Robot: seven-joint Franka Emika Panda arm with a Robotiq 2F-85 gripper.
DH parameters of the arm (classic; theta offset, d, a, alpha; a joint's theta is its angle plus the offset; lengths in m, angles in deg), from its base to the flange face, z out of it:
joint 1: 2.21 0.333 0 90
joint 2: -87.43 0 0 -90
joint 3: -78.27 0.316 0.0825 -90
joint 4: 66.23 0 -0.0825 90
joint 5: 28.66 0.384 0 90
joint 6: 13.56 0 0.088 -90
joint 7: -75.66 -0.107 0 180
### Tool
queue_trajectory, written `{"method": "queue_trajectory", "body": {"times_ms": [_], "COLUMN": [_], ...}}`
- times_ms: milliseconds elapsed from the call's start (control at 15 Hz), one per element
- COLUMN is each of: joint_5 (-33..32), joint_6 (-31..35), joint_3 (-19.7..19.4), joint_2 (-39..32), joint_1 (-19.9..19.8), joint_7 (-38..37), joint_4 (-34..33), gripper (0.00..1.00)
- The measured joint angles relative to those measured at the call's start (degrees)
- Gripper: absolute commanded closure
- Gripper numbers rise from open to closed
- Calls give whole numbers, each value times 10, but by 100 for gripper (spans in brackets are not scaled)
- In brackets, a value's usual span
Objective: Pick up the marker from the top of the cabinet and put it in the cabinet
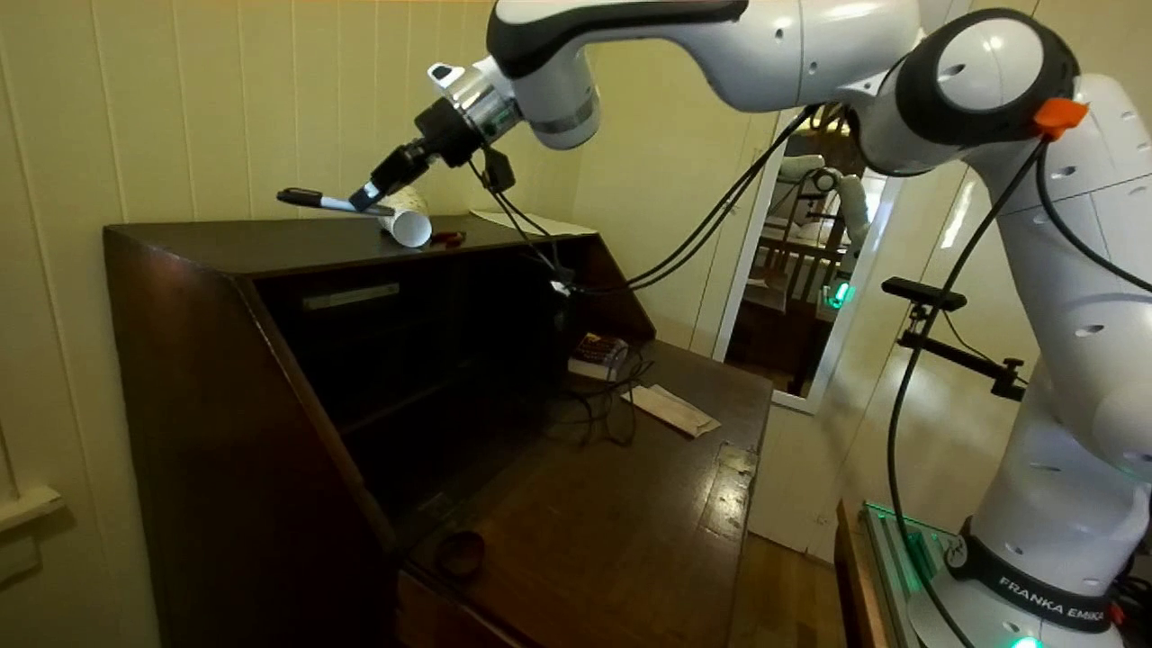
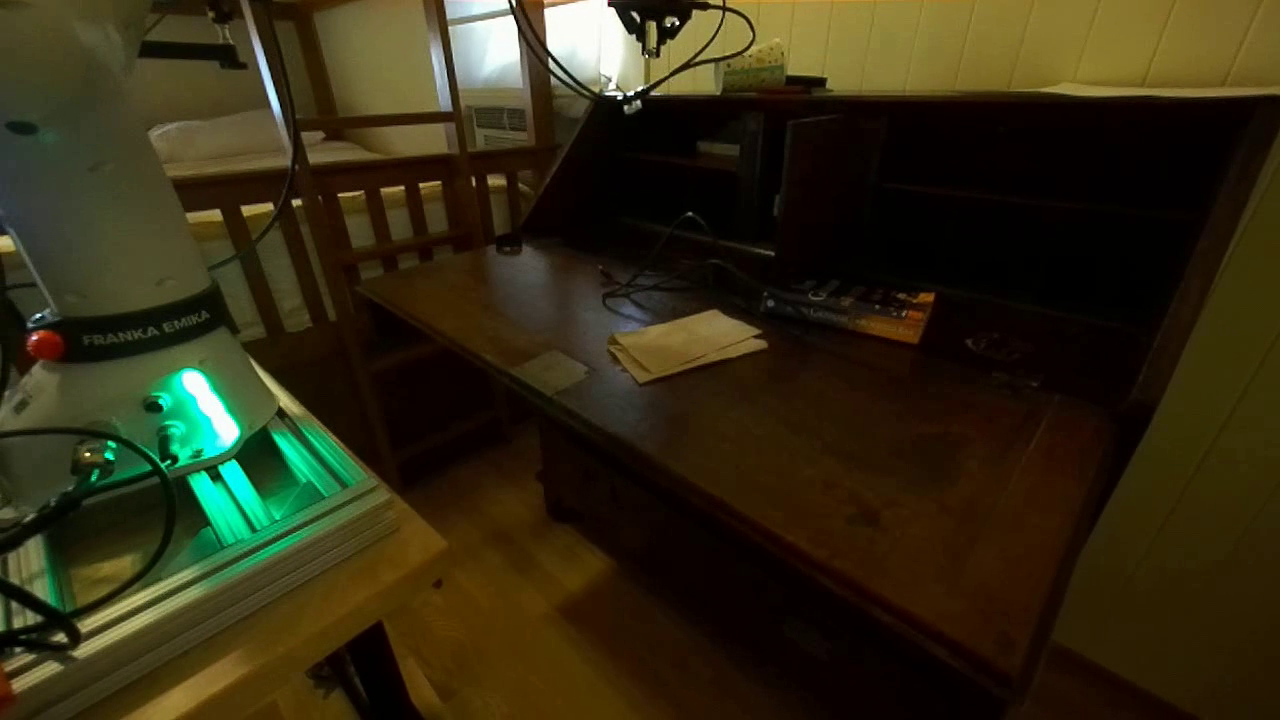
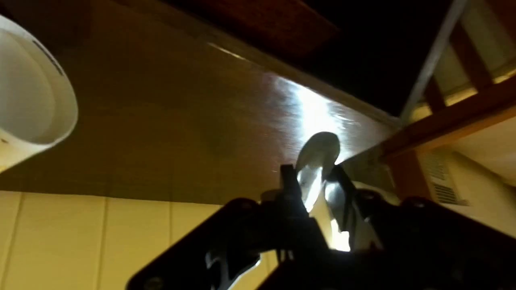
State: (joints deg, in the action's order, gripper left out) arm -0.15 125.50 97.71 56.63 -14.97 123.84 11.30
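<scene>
The marker (image 1: 310,199) has a dark end and a pale bluish body. My gripper (image 1: 367,195) is shut on it and holds it nearly level, above the top of the dark brown cabinet (image 1: 225,432). In the wrist view the marker (image 3: 318,155) sits between the fingertips (image 3: 313,177), seen nearly end-on, over the cabinet top (image 3: 161,104). In an exterior view the gripper (image 2: 653,50) shows only in part at the upper edge, and the marker is hard to make out there. The cabinet (image 2: 900,480) has its front panel folded down and dark inner shelves behind.
A white cup (image 1: 412,227) lies on its side on the cabinet top, close to the gripper. On the folded-down panel are a book (image 2: 850,308), folded paper (image 2: 690,343), and a black cable (image 2: 650,285). A small inner door (image 2: 810,190) stands out from the shelves.
</scene>
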Motion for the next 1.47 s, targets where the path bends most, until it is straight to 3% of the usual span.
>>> {"method": "queue_trajectory", "body": {"times_ms": [200,333,467,600,733,933,1267,1467], "joint_5": [40,52,50,33,3,-40,-97,-91], "joint_6": [-142,-248,-325,-340,-319,-236,-37,94], "joint_3": [27,15,-32,-90,-136,-174,-187,-197], "joint_2": [85,142,203,262,314,377,444,453], "joint_1": [-59,-81,-74,-50,-26,9,50,79], "joint_7": [44,44,30,12,-5,-49,-168,-225], "joint_4": [58,97,145,201,259,351,514,598], "gripper": [90,91,91,91,91,91,91,91]}}
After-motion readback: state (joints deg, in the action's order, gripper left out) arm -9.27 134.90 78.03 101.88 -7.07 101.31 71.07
